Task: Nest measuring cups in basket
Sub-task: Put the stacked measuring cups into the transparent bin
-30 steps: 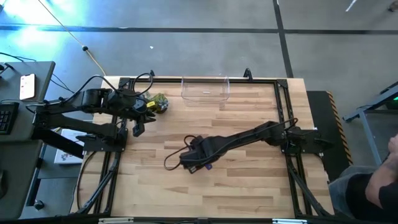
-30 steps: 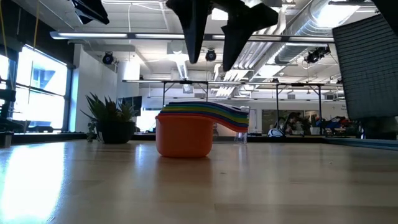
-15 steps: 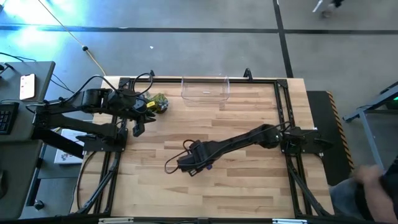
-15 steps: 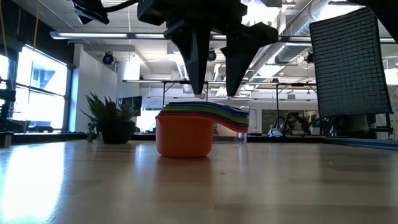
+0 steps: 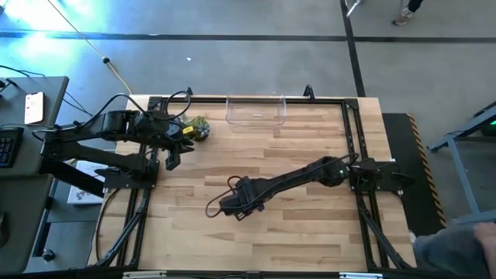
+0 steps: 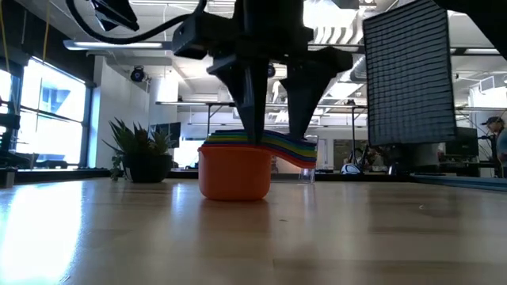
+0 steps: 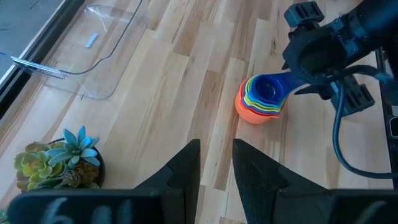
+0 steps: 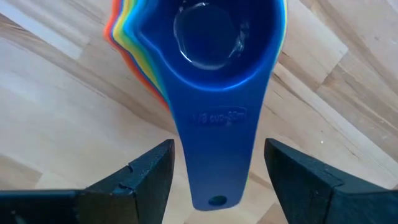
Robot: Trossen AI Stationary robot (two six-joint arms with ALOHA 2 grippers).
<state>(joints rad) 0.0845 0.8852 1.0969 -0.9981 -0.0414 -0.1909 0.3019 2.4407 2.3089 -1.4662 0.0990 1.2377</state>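
The measuring cups [image 6: 238,170] sit nested in one stack on the table, orange outermost and blue [image 8: 211,37] innermost, with their handles [image 8: 214,137] fanned to one side. My right gripper [image 6: 276,138] points down over the stack, open, one finger on either side of the handles [image 6: 289,148] with a gap showing at each side. In the high view this gripper [image 5: 239,203] covers the stack. The clear basket [image 5: 256,110] stands at the table's far edge, holding nothing. My left gripper [image 5: 170,159] waits open near the left edge, above the table.
A small potted succulent [image 5: 199,128] stands near the far left corner, close to my left gripper [image 7: 216,149]. A black cable [image 5: 217,200] loops beside my right gripper. Bare wood lies between the stack [image 7: 261,99] and the basket [image 7: 93,56]. A person's leg and part of an arm show beyond the near right corner.
My right gripper has come straight down onto the stack of cups, from well above it until its fingertips reach the level of the handles, while drifting slightly toward the table's left. Its fingers have stayed apart. The stack has not moved.
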